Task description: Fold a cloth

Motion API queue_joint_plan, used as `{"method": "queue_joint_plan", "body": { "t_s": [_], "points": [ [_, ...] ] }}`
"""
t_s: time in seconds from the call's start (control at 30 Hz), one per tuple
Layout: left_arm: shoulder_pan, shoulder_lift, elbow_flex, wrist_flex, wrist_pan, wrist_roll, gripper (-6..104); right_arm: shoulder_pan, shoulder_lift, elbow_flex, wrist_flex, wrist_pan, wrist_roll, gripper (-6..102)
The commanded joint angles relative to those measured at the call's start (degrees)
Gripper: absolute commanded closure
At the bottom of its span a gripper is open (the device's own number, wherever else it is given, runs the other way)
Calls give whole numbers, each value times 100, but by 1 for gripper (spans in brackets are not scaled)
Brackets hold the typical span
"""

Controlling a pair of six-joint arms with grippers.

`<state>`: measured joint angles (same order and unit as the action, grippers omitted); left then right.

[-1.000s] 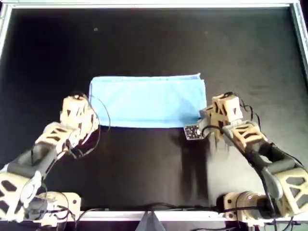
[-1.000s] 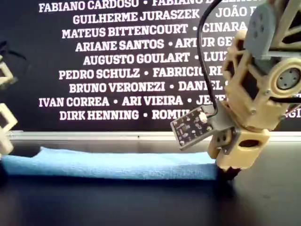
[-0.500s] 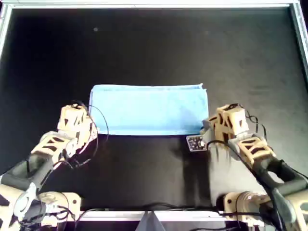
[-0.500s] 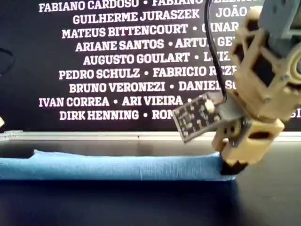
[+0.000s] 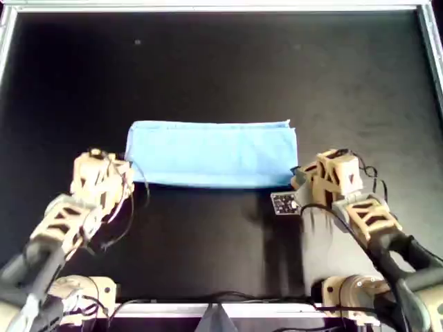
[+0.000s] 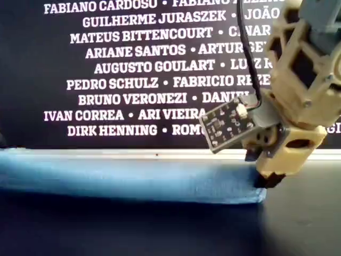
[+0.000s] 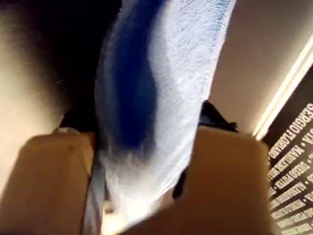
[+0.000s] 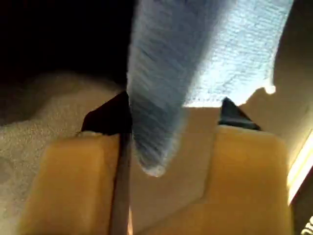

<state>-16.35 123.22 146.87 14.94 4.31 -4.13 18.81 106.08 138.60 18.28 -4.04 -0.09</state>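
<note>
The light blue cloth [image 5: 211, 153] lies as a long folded band on the black table. It also shows in the exterior view [image 6: 133, 181], with its near edge raised a little. In the overhead view one arm's gripper [image 5: 128, 176] is at the band's near left corner and the other arm's gripper [image 5: 296, 181] at its near right corner; the wrist views do not show which arm is which. My first gripper [image 7: 146, 171] is shut on a bunched edge of the cloth [image 7: 161, 98]. My second gripper [image 8: 161, 142] is shut on a cloth [image 8: 195, 63] corner.
A small circuit board [image 5: 284, 203] juts from the arm on the overhead view's right and also shows in the exterior view [image 6: 229, 124]. A metal frame [image 5: 208, 7] borders the table. A dark wall of white names [image 6: 133, 69] stands behind. Arm bases [image 5: 83, 290] sit at the near edge.
Both grippers have pulled the cloth's near edge toward the arm bases, shifting the band that way. In the exterior view the near edge has now lifted slightly.
</note>
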Motion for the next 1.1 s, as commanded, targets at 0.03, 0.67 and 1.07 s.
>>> {"method": "queue_joint_plan", "body": {
  "t_s": [0.03, 0.67, 1.07],
  "points": [
    [-88, 958, 668, -62, 88, 35, 31, -35, 686, 211, -149, -9, 9, 18],
    [9, 4359, 2540, -62, -35, 35, 31, -70, 4579, 2505, -149, 26, 9, 18],
    [932, 5493, 2303, -97, -35, 26, 30, -923, 6539, 2681, -158, 0, 18, 18]
  ]
}}
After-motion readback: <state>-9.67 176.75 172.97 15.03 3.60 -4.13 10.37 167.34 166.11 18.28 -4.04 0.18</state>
